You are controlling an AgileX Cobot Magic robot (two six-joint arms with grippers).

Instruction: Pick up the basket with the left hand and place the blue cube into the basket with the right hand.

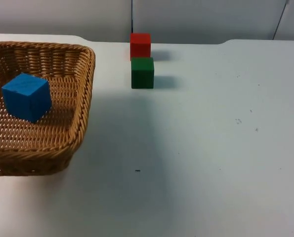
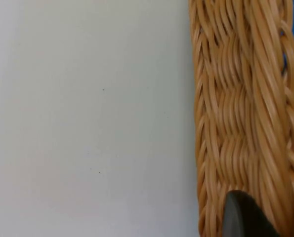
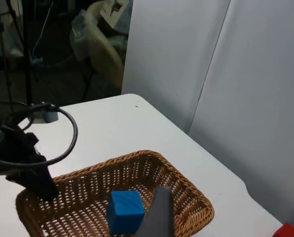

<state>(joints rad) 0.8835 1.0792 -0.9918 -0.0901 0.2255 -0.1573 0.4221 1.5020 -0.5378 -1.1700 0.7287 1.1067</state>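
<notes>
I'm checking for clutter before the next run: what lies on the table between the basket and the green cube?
Nothing: in the top view the stretch of white table between the basket rim and the green cube is bare.

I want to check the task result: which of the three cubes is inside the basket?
The blue cube. It lies inside the basket, while the red cube and the green cube stand on the table.
</notes>
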